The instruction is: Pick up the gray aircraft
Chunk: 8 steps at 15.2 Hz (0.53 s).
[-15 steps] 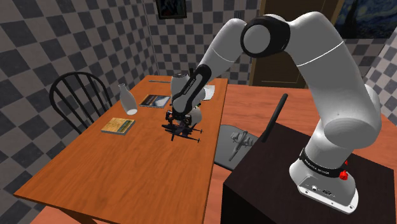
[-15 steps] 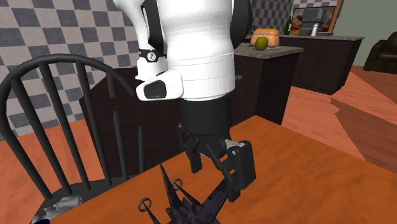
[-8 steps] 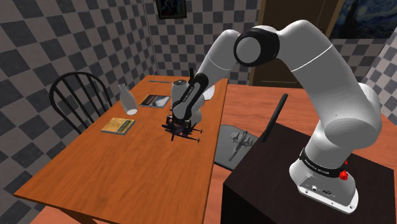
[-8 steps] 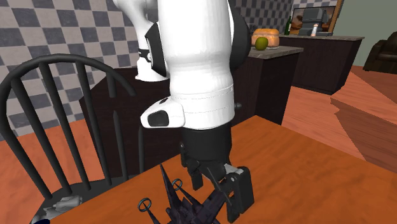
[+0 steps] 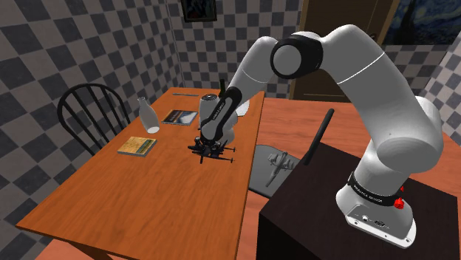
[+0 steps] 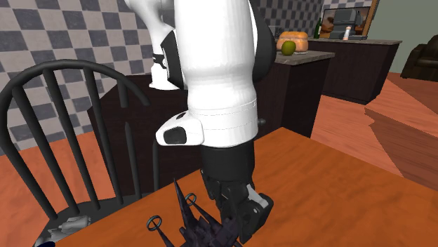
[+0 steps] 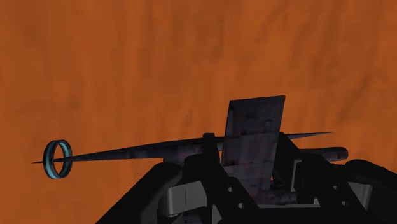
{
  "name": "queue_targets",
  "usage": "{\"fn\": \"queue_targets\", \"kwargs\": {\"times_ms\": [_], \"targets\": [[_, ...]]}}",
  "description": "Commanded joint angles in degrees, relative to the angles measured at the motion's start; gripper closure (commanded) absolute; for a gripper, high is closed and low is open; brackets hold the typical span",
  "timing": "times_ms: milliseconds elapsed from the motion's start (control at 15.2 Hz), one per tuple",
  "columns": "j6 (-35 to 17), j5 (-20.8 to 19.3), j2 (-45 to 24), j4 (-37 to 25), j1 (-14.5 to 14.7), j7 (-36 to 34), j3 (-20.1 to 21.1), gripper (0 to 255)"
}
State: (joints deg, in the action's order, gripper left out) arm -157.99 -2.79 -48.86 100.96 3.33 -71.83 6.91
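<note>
around dark aircraft (image 7: 253, 149), fingers (image 7: 191, 181) apart

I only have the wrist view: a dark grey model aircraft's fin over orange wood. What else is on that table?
Observer: A white bottle sits toward the shoulder view's left of the dark grey model aircraft, on the orange wooden table.
Operator: Any second aircraft nearby?
Observer: Yes, a smaller pale grey aircraft rests on a grey chair seat beside the black stand, off the table.
</note>
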Motion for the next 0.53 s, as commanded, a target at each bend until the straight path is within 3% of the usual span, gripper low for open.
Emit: {"fn": "queue_targets", "kwargs": {"times_ms": [0,462], "targets": [[0.0,0.0,-0.2,-0.1,0.1,0.0,0.1,255],[1.5,0.2,2.6,1.2,-0.3,0.1,0.4,255]]}}
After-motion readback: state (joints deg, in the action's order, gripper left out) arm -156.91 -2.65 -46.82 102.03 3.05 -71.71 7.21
